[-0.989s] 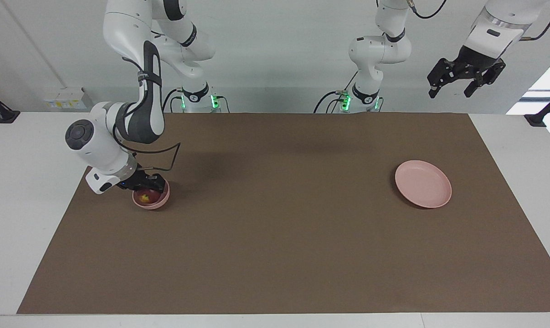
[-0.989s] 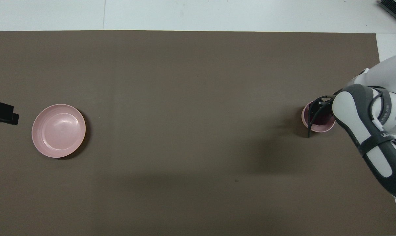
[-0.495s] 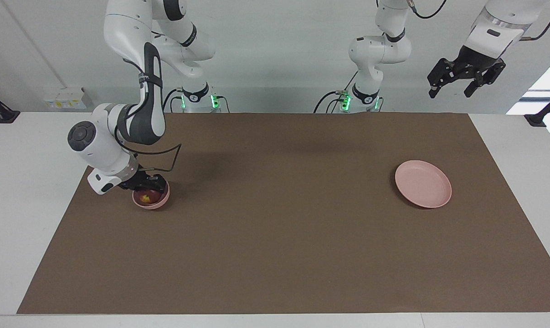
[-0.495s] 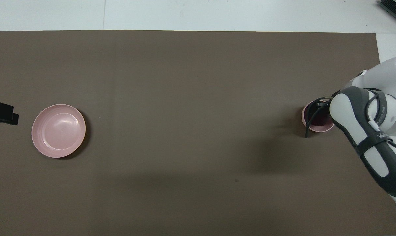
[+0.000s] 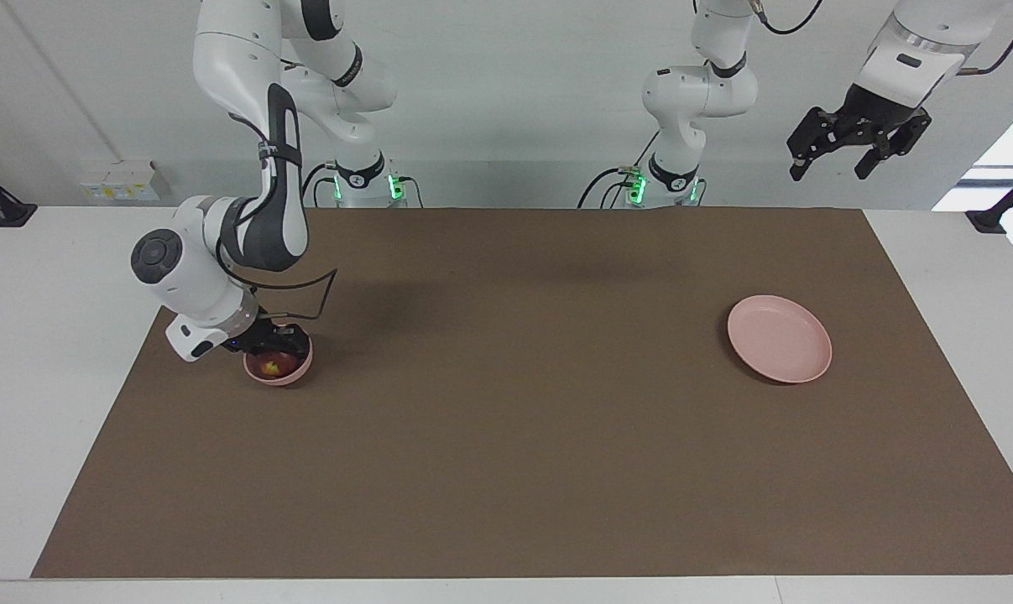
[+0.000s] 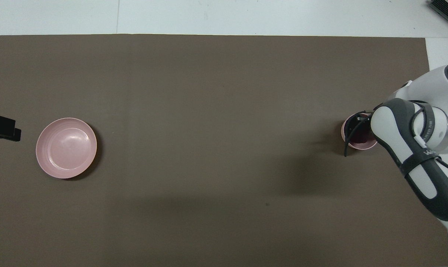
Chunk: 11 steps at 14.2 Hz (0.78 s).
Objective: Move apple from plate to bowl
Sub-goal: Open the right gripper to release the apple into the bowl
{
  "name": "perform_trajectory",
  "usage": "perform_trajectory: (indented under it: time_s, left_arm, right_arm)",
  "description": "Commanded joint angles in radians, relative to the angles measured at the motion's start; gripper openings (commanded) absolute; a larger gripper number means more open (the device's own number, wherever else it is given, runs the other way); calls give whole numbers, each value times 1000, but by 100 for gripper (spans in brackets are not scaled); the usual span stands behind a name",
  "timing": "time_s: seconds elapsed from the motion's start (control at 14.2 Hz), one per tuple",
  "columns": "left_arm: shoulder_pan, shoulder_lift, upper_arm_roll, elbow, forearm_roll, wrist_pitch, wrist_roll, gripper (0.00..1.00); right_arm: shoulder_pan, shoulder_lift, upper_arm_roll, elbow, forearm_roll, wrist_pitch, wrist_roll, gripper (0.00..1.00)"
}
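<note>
facing view high, looks toward robots; overhead looks steeply down; both share brown mat [image 5: 506, 436].

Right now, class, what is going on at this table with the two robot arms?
The right gripper is down at the small pink bowl toward its own end of the table. The apple sits inside the bowl, and the gripper's fingers are mostly open; whether it grips the apple is hard to tell. The flat pink plate lies bare toward the left arm's end. The left gripper waits, open and raised, holding nothing.
</note>
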Motion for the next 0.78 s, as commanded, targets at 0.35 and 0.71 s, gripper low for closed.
perform_trajectory:
  time_s: [0.35,0.71]
  left_arm:
    - [8,-21,-2,-27,8,8,4,100]
    - [8,-23,-2,-27,8,8,4,100]
  right_arm:
    - [-13,1,9,-22,-8,43,-11,51]
    - [-13,1,8,-22,-8,44,-8,99]
